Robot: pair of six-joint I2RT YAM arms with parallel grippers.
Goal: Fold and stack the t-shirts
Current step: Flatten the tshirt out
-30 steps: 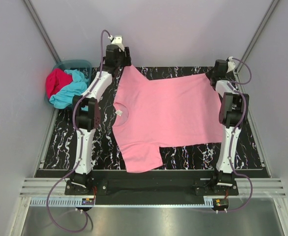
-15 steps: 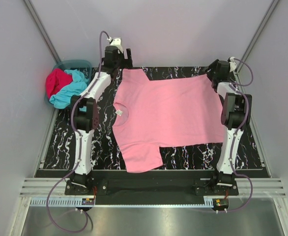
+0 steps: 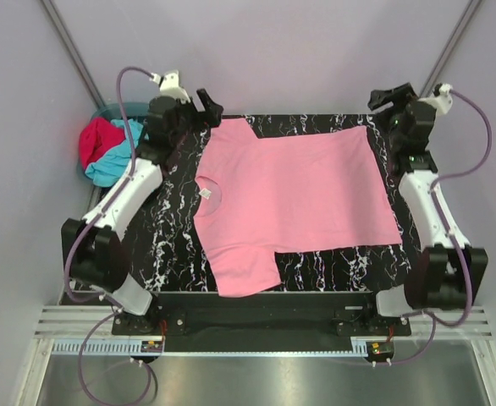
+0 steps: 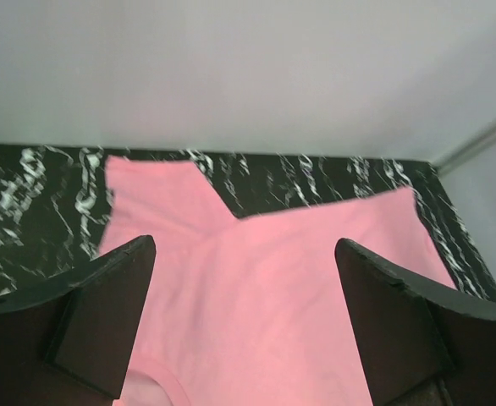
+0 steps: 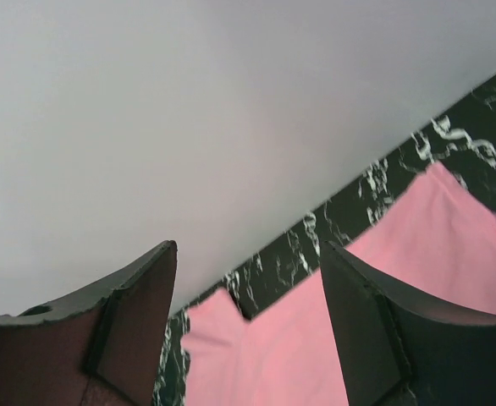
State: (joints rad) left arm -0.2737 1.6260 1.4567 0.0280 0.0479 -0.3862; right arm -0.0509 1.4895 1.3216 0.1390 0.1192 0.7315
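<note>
Edges of pink t-shirt (image 3: 290,194) lie flat, left fingers (image 4: 104,309) and right fingers (image 5: 375,326) parted.

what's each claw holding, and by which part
Nothing is held: the left claw and right claw are both open, off the spread light pink cotton t-shirt.

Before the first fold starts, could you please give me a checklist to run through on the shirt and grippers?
1. Left gripper open, off the cloth: ok.
2. Right gripper open, off the cloth: ok.
3. Pink t-shirt spread flat on the table, both sleeves out: ok.
4. Near sleeve fully on the table, not over its front edge: cannot tell.
5. Turquoise t-shirt and red t-shirt in the basket, clear of the fold area: ok.
</note>
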